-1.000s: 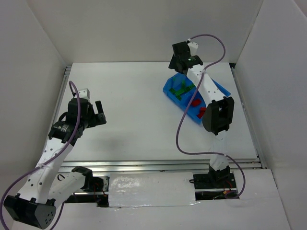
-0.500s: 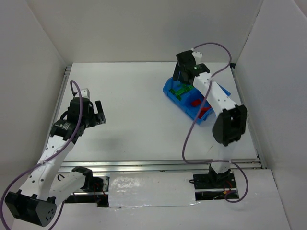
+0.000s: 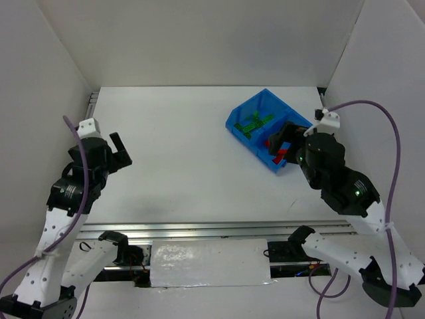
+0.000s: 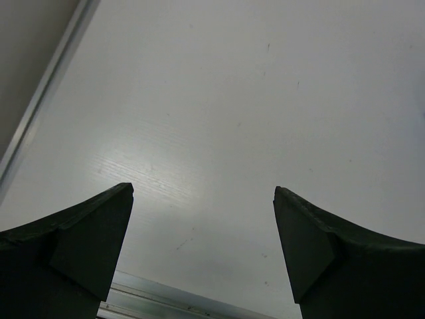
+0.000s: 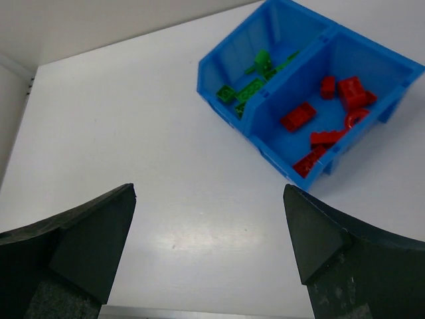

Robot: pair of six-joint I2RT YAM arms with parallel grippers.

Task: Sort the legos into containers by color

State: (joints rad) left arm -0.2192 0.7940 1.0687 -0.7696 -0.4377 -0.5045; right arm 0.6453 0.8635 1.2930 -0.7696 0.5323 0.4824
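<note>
Looking down from the top view, the blue bin (image 3: pixel 247 106) sits upper right on the white table (image 3: pixel 179 153), with green legos (image 3: pixel 254 123) in its upper-left compartment and red legos (image 3: pixel 275 142) in the lower-right. White walls (image 3: pixel 199 40) enclose the table.

In the left wrist view, the left gripper (image 4: pixel 204 193) gapes wide and empty over the tabletop.

In the right wrist view, the right gripper (image 5: pixel 209 193) is likewise spread and empty. No loose brick shows, so the sorting seems finished.

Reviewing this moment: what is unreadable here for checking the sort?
Top view: the right gripper covers part of the red legos in the blue bin.
Right wrist view: the green legos overlap, so their count is unclear.
Left wrist view: bin out of frame, only table.
</note>
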